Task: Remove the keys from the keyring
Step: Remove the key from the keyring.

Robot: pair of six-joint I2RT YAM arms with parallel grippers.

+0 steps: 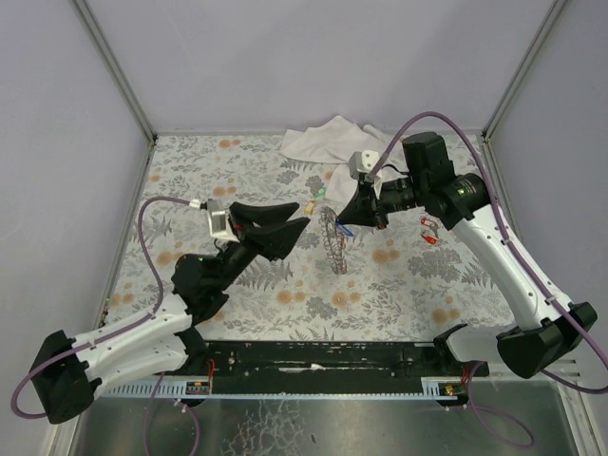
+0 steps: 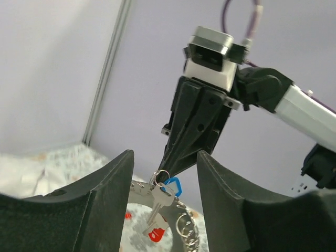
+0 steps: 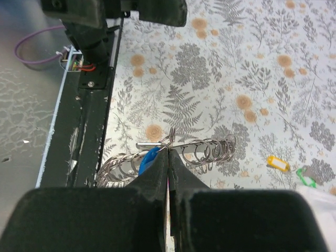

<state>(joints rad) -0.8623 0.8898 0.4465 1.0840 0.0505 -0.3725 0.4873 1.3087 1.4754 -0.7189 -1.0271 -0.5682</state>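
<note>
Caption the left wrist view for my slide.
Right gripper pinches the keyring, keys dangling, framed by the open left gripper.

keyring (image 1: 334, 243) — bare silvery metal links, glossy, catching light. Keys (image 2: 160, 202): bright metal blades; heads look like coloured plastic, blue one (image 2: 173, 185) shiny. Left gripper (image 1: 304, 217) and right gripper (image 3: 169, 156): matt black plastic fingers, faintly grainy. Arm shells (image 1: 513, 274) gloss white plastic, cables (image 1: 432, 115) smooth purple sheathing. Table cover (image 1: 408, 285) matt floral print — can't tell cloth or vinyl. White cloth (image 1: 328, 141) at far side, soft, crumpled. Near rail (image 1: 313, 366) black painted metal, scuffed. Sheet (image 1: 332, 427) in front of it is dull, mottled metal.
</note>
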